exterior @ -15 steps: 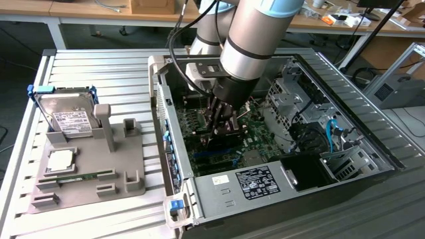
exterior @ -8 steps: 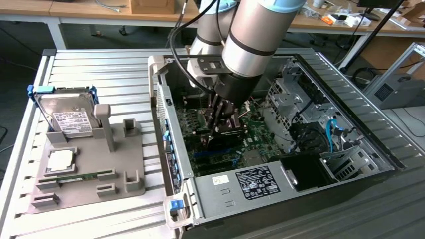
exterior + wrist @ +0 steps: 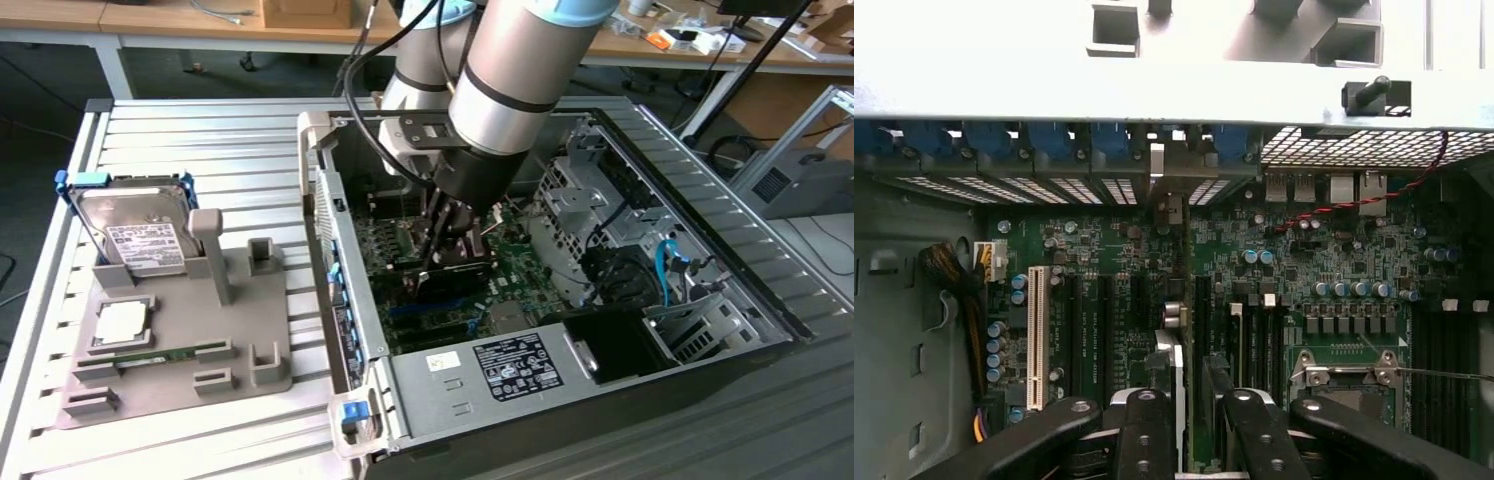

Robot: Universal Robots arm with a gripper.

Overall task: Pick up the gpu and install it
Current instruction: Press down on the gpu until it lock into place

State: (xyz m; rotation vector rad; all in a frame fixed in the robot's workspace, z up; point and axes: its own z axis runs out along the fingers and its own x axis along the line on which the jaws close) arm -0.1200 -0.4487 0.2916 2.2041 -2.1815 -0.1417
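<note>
The card (image 3: pixel 1176 400) is grasped edge-on between the fingers of the end effector (image 3: pixel 1189 430). It is held low inside the open computer case (image 3: pixel 350 290), just above the motherboard (image 3: pixel 1294 270) slots.

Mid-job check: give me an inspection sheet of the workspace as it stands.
Surface: slatted metal table carrying the open PC case.
Job's things: gpu edge-on between the end effector's fingers, above the motherboard slots.
Clutter: hard drive upright in grey fixture tray.
Grippers: end effector inside the case, shut on the gpu.
Cables: red wire; blue cable.
Surroundings: wooden desks behind.
</note>
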